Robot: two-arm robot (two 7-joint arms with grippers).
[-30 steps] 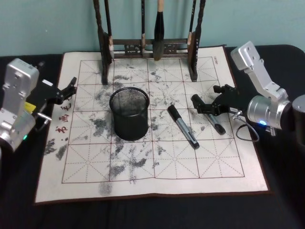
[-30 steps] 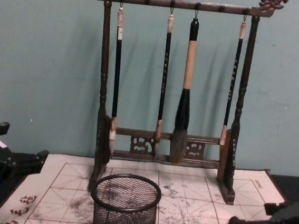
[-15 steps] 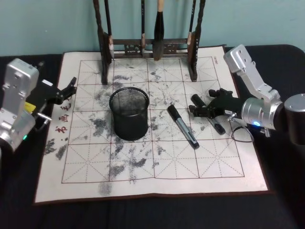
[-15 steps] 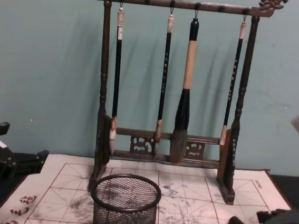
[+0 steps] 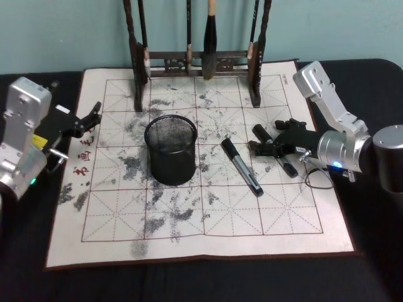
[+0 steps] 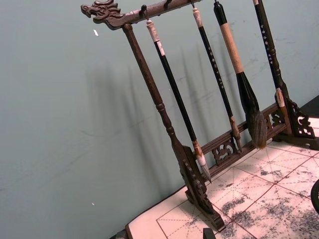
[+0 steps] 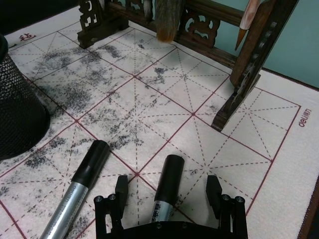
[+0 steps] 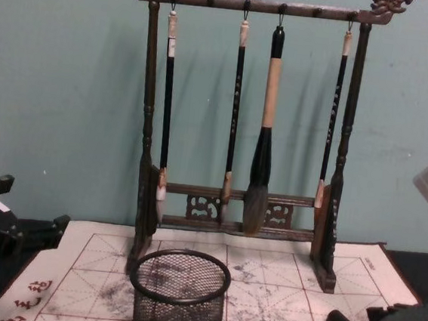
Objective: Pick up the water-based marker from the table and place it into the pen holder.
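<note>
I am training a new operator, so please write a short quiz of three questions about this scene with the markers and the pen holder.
1. True or false: the right gripper, open, has one finger on each side of a black-capped marker lying on the felt mat.
2. How many calligraphy brushes hang on the wooden brush rack? A two, B four, C six.
3. Fill in: the left gripper sits parked at the mat's ____ edge, the mesh pen holder between it and the marker.
Key: 1 true; 2 B; 3 left.
</note>
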